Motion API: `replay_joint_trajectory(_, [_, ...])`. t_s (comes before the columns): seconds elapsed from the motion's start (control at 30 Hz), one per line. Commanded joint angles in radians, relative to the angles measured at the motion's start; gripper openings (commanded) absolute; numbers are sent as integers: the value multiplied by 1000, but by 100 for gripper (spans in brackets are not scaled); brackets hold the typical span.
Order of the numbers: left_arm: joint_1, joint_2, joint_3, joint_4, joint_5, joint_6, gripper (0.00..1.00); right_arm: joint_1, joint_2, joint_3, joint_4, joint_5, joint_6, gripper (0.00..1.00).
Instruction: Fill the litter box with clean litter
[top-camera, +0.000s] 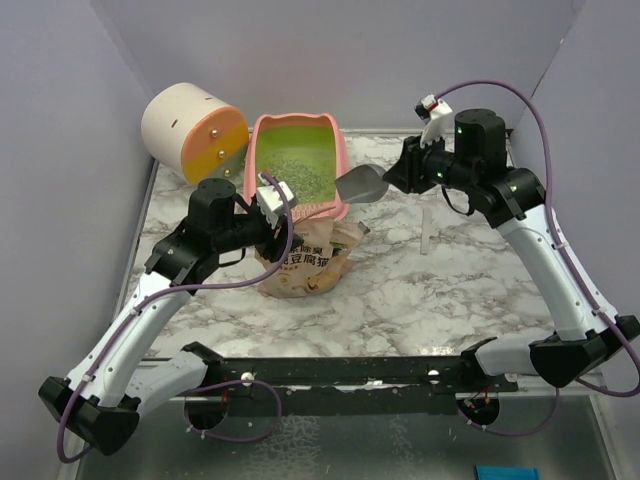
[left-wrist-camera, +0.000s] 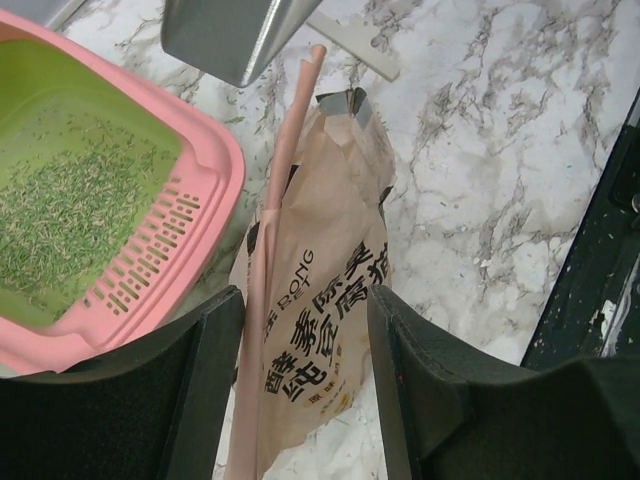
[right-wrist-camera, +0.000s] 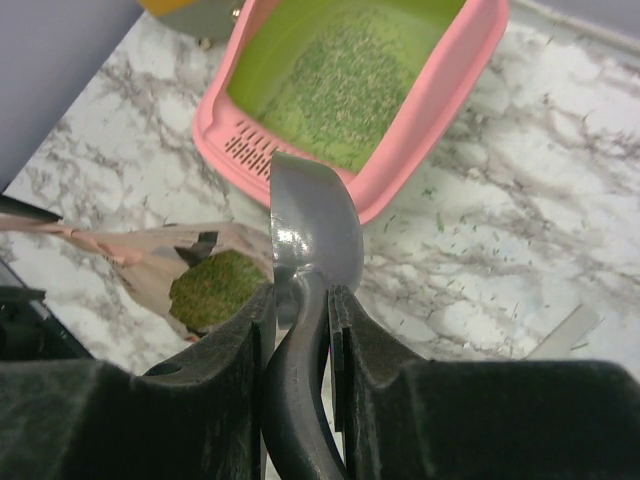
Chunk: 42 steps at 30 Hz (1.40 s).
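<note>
The pink litter box (top-camera: 341, 165) stands at the back centre and holds a thin layer of greenish litter (top-camera: 295, 165) on its lime-green floor. It also shows in the left wrist view (left-wrist-camera: 215, 170) and the right wrist view (right-wrist-camera: 440, 110). My right gripper (top-camera: 395, 175) is shut on the dark handle of the grey metal scoop (right-wrist-camera: 315, 225). The scoop's bowl looks empty and hovers by the box's near right rim. The tan pouch (top-camera: 305, 262) stands open with litter (right-wrist-camera: 215, 290) inside. My left gripper (left-wrist-camera: 305, 350) is open, its fingers on either side of the pouch top.
A cream-and-orange cylinder (top-camera: 190, 130) lies at the back left beside the box. A white strip (top-camera: 424, 232) lies on the marble to the right of the pouch. Stray granules (right-wrist-camera: 450, 220) are scattered on the marble near the box. Grey walls close in the left, back and right.
</note>
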Motion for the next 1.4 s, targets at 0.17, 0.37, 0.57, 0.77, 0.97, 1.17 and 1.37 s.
replay_joint_trajectory(0.17, [3, 36, -10, -45, -33, 41, 46, 6, -52, 4, -120, -132, -14, 1])
replay_joint_trajectory(0.37, [3, 58, -15, -45, -4, 40, 37, 16, -55, 4, -154, -138, -26, 1])
replay_joint_trajectory(0.57, [3, 46, -33, -39, 6, 37, 7, 47, -37, -49, -153, -142, -35, 1])
replay_joint_trajectory(0.77, [3, 18, -50, -37, 24, 22, 0, 122, -3, -55, -167, -110, -38, 1])
replay_joint_trajectory(0.97, [3, -4, -71, -21, 26, 2, 0, 169, 1, -40, -205, -70, -40, 1])
replay_joint_trajectory(1.17, [1, -37, -107, 46, 27, -48, 0, 218, 15, -50, -219, -47, -32, 1])
replay_joint_trajectory(1.37, [1, -82, -122, 109, -19, -86, 0, 241, -37, -47, -238, 56, -13, 1])
